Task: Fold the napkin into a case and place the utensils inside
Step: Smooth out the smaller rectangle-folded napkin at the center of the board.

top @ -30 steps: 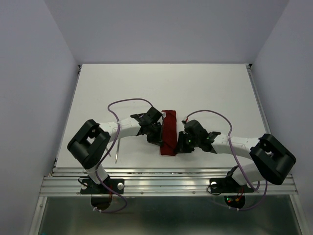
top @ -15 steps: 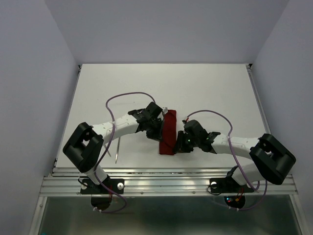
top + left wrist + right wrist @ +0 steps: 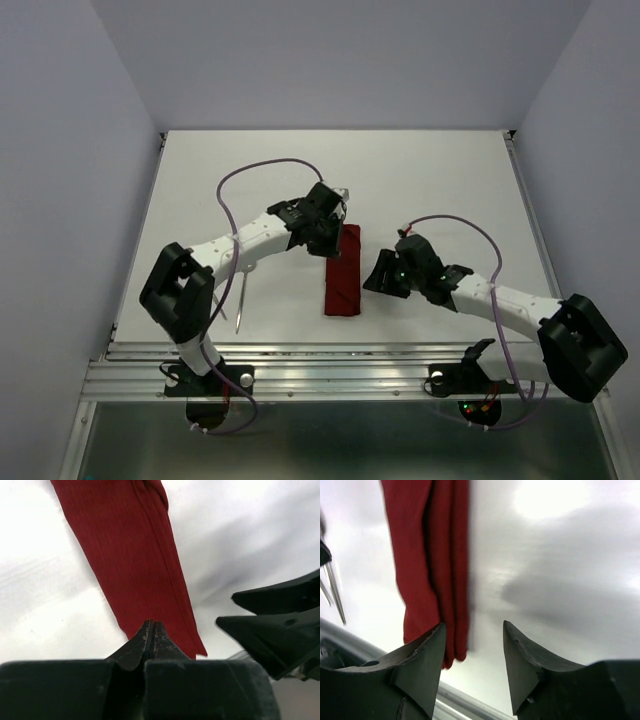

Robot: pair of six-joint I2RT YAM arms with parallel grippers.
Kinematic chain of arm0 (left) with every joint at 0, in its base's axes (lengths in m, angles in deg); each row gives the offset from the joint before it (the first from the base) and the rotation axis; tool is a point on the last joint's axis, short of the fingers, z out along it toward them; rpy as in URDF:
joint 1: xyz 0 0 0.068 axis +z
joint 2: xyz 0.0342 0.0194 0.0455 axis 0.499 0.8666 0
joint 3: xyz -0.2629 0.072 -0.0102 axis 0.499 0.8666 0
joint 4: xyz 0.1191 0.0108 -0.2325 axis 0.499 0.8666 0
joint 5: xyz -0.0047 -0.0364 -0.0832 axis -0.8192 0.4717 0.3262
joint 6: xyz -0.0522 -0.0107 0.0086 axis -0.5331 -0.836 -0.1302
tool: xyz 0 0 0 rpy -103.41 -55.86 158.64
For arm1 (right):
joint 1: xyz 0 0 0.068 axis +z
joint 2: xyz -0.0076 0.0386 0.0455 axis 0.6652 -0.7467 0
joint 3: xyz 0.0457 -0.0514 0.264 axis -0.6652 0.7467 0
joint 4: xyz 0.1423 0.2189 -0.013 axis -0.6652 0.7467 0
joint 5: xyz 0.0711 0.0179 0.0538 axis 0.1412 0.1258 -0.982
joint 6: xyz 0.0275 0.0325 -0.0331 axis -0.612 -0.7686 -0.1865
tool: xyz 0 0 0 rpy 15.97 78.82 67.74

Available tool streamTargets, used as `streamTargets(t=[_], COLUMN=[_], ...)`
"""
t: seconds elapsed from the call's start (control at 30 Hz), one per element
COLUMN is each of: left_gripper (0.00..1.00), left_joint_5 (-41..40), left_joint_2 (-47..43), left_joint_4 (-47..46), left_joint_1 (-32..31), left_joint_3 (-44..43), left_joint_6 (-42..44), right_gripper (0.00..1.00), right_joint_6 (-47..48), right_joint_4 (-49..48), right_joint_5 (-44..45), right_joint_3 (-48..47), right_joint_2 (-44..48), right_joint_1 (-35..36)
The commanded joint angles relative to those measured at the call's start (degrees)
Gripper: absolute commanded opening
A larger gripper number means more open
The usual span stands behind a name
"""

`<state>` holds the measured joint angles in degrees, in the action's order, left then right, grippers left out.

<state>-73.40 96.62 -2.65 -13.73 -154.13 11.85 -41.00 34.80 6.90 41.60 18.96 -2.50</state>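
Maroon case (image 3: 342,275) lies flat on the table (image 3: 430,180) between the arms, probably soft, light and slippy, best pinched at a folded edge; left gripper (image 3: 151,628) shut at its far end, right gripper (image 3: 472,632) wide and empty.

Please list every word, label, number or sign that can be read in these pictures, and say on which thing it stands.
None: no text can be read in any view.
The napkin is plain dark red, the table is plain white, and the left arm and right arm show no legible label.
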Motion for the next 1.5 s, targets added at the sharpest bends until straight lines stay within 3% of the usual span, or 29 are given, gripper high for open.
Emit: streamTargets(t=[0.0,0.2,0.33,0.5,0.8,1.47], left_gripper=[0.00,0.00,0.00,0.00,0.00,0.00], left_joint_5=[-4.82,-4.82,-4.39,-0.35,6.24,10.82], left_joint_2=[5.60,16.22,17.30,18.09,21.07,24.68], left_joint_4=[0.30,1.44,-0.66,-5.22,-9.63,-12.18], left_joint_1=[0.33,1.56,2.87,5.77,7.27,8.59], left_joint_3=[-6.44,-15.67,-15.77,-14.36,-14.89,-14.71], left_joint_6=[-0.48,-0.39,-1.18,-2.32,-3.81,-4.26], right_gripper=[0.53,0.42,0.31,0.24,0.27,0.29], right_joint_6=[1.30,6.04,9.47,14.48,22.13,26.62], right_joint_4=[0.03,-1.20,-1.12,-0.85,2.74,5.21], right_joint_5=[3.14,3.49,3.23,-1.16,-2.40,-0.64], right_joint_3=[-1.91,-9.20,-18.41,-25.90,-36.36,-41.82], right_joint_2=[0.80,-7.19,-14.20,-22.56,-29.17,-35.85], right_joint_1=[-7.54,-14.15,-14.15,-14.15,-12.39,-8.09])
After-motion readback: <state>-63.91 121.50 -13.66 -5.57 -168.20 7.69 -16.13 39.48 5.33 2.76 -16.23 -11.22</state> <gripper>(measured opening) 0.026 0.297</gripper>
